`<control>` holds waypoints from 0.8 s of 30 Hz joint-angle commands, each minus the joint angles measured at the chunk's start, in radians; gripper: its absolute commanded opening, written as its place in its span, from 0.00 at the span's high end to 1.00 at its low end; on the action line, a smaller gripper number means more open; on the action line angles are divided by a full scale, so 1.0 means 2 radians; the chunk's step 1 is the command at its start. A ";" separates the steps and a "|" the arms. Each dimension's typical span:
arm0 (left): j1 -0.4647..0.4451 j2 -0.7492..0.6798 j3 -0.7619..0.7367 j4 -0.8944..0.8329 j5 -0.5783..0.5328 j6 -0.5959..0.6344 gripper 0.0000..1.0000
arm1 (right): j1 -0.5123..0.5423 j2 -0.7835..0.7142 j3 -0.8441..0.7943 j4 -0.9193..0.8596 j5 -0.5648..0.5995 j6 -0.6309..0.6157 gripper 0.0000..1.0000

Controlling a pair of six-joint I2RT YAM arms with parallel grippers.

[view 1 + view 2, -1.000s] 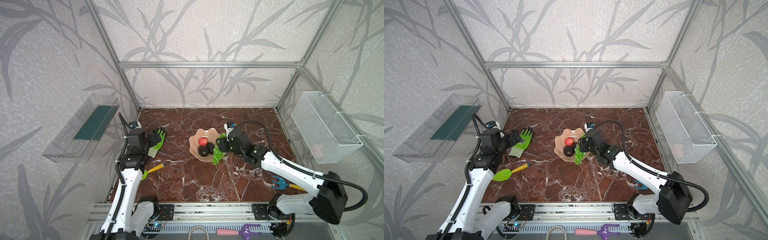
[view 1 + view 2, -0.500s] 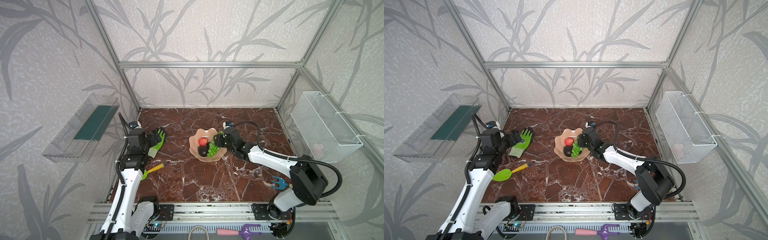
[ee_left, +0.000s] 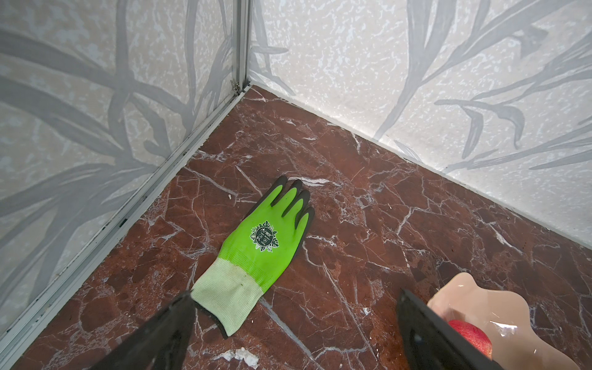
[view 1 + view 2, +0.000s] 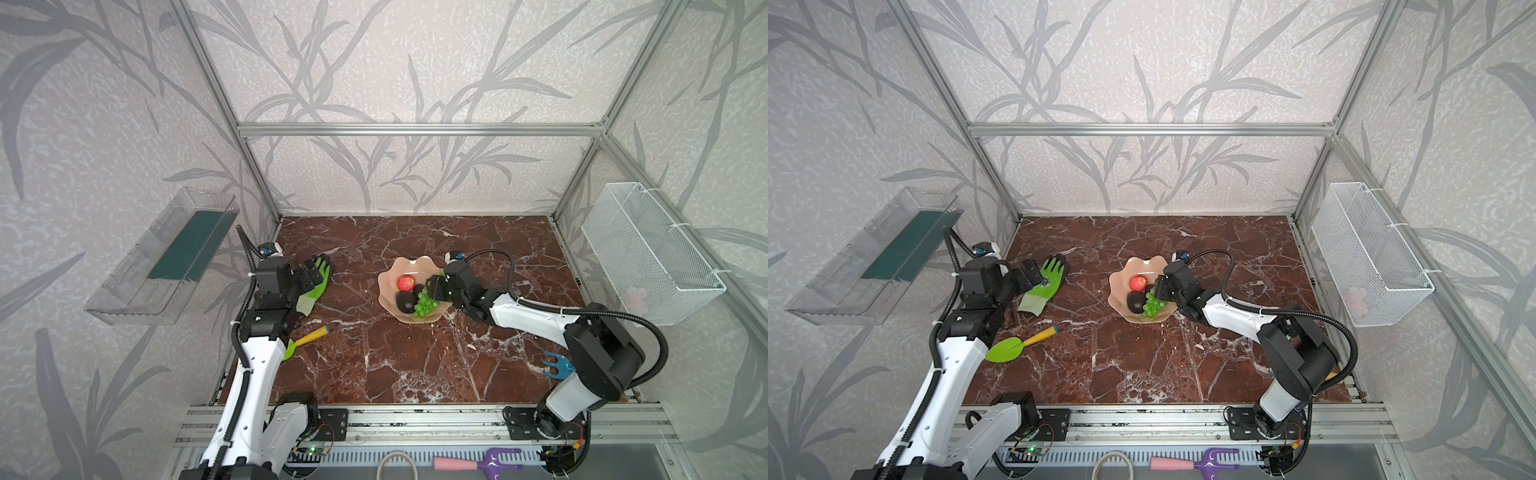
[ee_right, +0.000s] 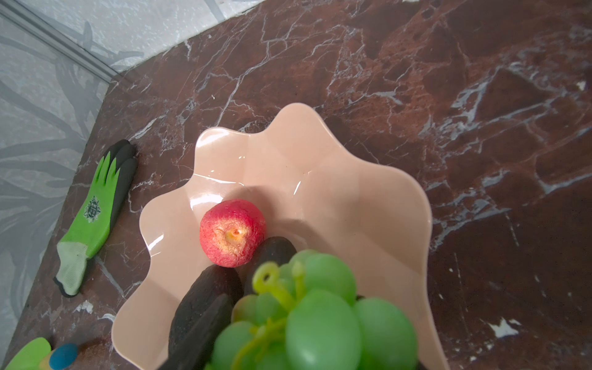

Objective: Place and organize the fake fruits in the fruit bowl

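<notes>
Top view, grapes (image 4: 424, 305): in bowl (image 4: 390, 286), mid-frame.
My left jaws: wide apart.
My right jaws: at grapes, width unclear.

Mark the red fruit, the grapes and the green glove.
red fruit (image 5: 233, 233): right wrist view, its yellowish dimple.
grapes (image 4: 424, 305): in a top view, middle of the bunch.
green glove (image 3: 263, 237): left wrist view, the round logo.

Lime-green fabric glove (image 4: 1045, 286) flat on red-brown marble tabletop (image 4: 1142, 365), left. Green leaf-shaped trowel (image 4: 1011, 348), yellow handle, nearby. White wire basket (image 4: 648, 253) on right wall; clear plastic tray (image 4: 162, 262) opposite.
</notes>
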 commanded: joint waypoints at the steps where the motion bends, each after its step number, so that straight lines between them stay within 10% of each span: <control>1: 0.003 -0.007 -0.005 0.008 0.000 0.001 0.02 | -0.003 0.005 0.003 0.007 0.006 -0.008 0.27; 12: 0.004 -0.005 -0.005 0.009 -0.002 0.002 0.02 | -0.013 -0.019 0.041 -0.063 0.001 -0.090 0.01; 24: 0.003 0.012 -0.035 0.066 0.016 -0.015 0.00 | -0.139 -0.226 -0.090 0.005 -0.088 -0.279 0.01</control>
